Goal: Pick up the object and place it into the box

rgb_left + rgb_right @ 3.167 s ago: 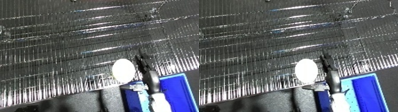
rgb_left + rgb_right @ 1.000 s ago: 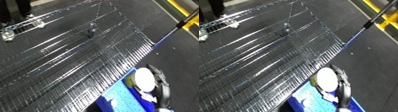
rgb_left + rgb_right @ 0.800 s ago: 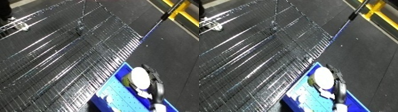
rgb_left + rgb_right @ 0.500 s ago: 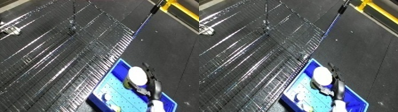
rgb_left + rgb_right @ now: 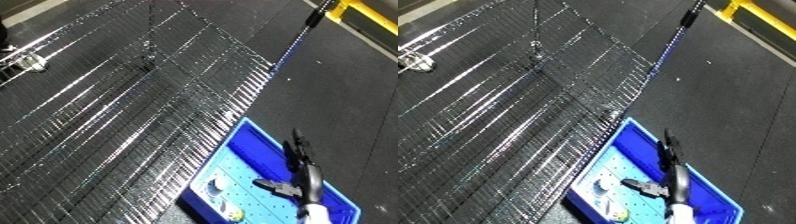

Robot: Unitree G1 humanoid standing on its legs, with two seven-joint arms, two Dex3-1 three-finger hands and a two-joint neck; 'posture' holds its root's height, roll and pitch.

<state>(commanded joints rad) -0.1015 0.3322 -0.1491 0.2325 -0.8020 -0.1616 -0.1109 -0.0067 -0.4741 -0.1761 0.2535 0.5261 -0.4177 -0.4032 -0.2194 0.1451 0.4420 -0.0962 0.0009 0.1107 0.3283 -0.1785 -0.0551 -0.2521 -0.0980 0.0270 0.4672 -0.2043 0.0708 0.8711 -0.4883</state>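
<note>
Dark flooring and a wire mesh rack (image 5: 133,115) are surrounding the blue bin (image 5: 240,150). The white object has left the right hand (image 5: 298,175) and is seemingly lying inside the bin (image 5: 218,186), so the placing looks done. The fingers are extending straight over the bin, holding nothing.

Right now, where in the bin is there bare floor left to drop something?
The bin is bare at its far end, next to the wire rack. The near end is crowded: the right hand hangs open above it, small objects below.
</note>
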